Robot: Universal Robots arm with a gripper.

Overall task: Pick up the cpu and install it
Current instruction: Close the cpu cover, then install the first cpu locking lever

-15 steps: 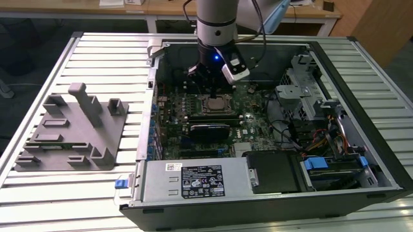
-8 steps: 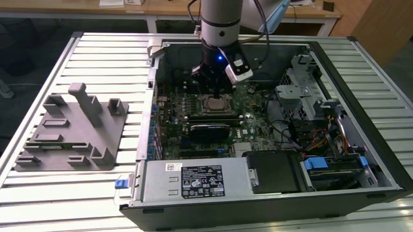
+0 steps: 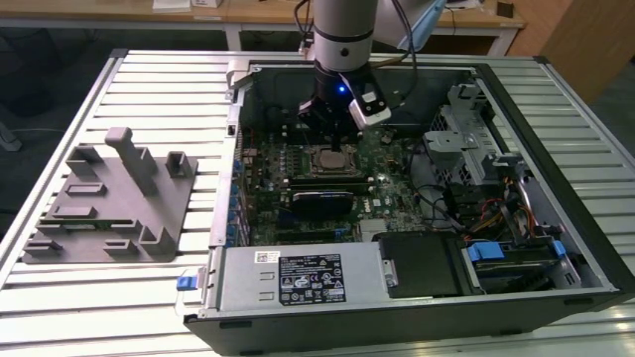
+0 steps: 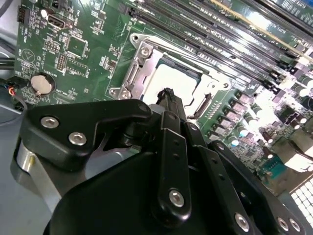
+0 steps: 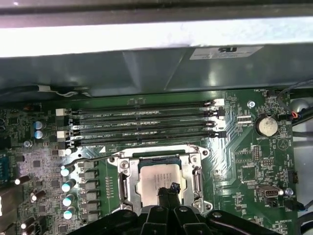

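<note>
1. Starting well off to the exterior view's left of the silvery metal socket frame [image 5: 124,183], one grey plastic fixture tray [image 3: 109,201] is lying on the slatted table, outside the open black computer case [image 3: 587,216].
2. Inside that frame, the cpu [image 5: 154,178], a flat square chip with a silvery top plate, is lying level and square in its seat. I am counting one chip and one frame.
3. I am holding my black pincer [image 5: 170,187] directly over the chip, nearer one edge of the frame than its middle. My fingertips [image 4: 167,94] are pressed together with nothing between them. I cannot tell whether they are touching the top plate or hanging just above it.
4. Just beyond the frame, four long black memory slots [image 5: 142,122] are running parallel, all looking empty.
5. Away from the frame on the green board, one round silver coin cell [image 5: 267,126] is sitting in its holder.
6. I am judging the risks this way:
   - Bearing down off-centre could tip the chip and bend the contacts beneath it.
   - Sliding sideways while touching could drag it out of alignment.
   - My tips could also catch on the frame's inner edge.
</note>
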